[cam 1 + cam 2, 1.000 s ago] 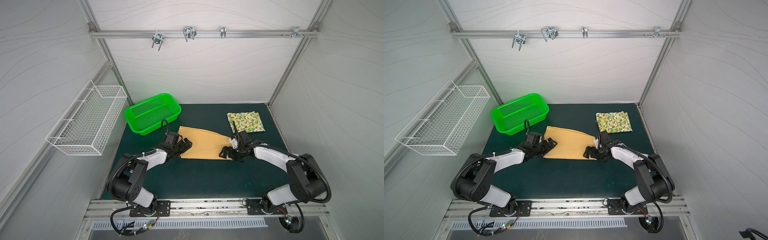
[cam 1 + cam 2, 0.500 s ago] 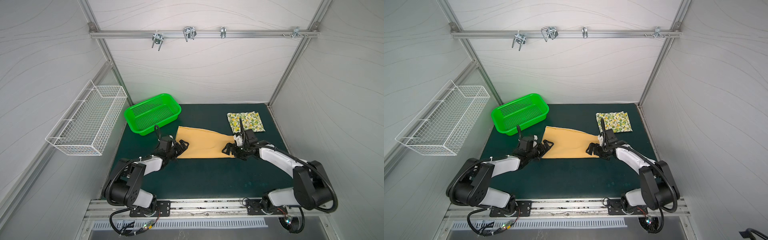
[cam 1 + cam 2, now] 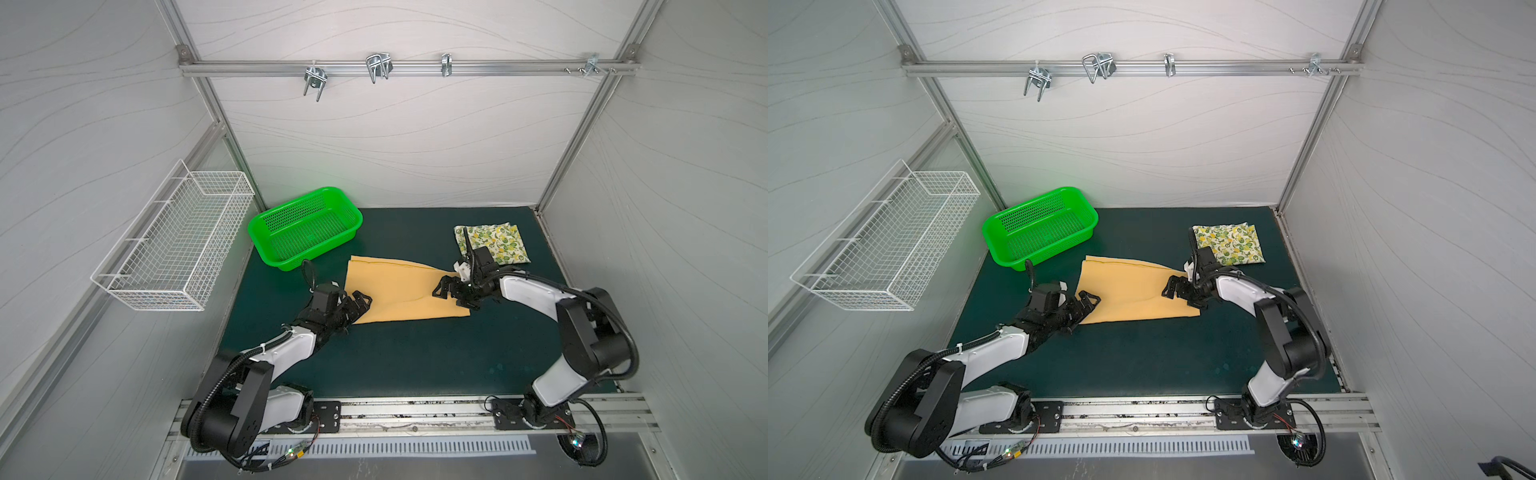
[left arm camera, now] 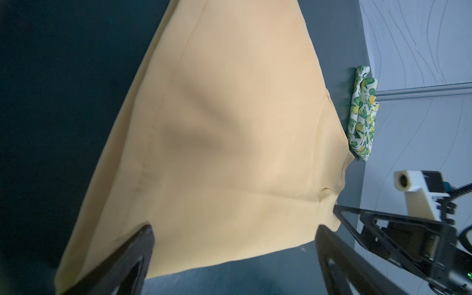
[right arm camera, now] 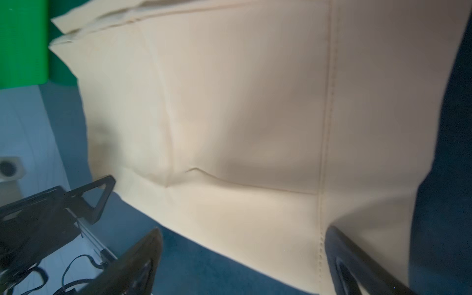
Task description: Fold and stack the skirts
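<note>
The mustard skirt (image 3: 399, 291) lies flat on the counter (image 3: 415, 361). The left tool (image 3: 360, 305) and right tool (image 3: 454, 296) stand wide at its opposite ends, empty.

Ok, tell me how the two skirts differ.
The mustard skirt is plain; the lemon skirt is printed. The mustard skirt lies spread out in the middle of the mat; the lemon skirt sits folded small near the far right corner. Both rest flat on it.

On table (image 3: 415, 357): spread skirt (image 3: 399, 291) at centre, folded skirt (image 3: 496, 245) behind it rightward, basket (image 3: 291, 262) behind leftward.
</note>
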Motion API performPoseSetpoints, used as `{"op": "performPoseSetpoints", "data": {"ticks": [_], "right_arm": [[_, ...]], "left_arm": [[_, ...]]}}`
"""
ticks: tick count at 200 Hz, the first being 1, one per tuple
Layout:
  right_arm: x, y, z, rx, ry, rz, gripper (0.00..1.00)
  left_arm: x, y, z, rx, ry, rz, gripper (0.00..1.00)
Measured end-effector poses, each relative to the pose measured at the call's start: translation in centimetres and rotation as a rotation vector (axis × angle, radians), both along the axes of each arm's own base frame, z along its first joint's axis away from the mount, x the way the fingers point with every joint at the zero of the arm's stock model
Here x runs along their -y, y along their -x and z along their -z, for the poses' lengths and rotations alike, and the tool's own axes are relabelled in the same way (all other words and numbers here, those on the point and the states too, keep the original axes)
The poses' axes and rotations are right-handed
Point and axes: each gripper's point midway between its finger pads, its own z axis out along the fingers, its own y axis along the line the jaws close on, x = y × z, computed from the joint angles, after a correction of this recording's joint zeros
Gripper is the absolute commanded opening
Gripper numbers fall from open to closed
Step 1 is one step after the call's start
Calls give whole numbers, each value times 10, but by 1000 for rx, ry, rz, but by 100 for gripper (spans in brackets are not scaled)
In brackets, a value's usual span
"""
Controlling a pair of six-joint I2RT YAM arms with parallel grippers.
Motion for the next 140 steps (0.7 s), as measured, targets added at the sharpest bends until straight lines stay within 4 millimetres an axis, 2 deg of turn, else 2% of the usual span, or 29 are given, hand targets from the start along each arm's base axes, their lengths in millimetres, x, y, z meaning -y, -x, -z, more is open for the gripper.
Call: {"op": "performPoseSetpoints", "data": {"ticks": [25, 62, 87, 108, 140], "right_arm": [[2, -11, 0, 36, -19, 21, 99], [6, -9, -2, 75, -20, 28, 99], [18, -3, -3, 79, 30, 50, 99], [27, 2, -15, 95, 55, 62, 99], [34, 2, -59, 198, 41, 81, 99]], "left_arm": [[-2, 4, 0, 6, -1, -4, 99], [-9, 13, -2, 7, -24, -14, 99], [-13, 16, -8, -7, -57, -15, 99], [-10, 4, -27, 18, -64, -3, 99], [12, -33, -73, 102, -20, 55, 99]]}}
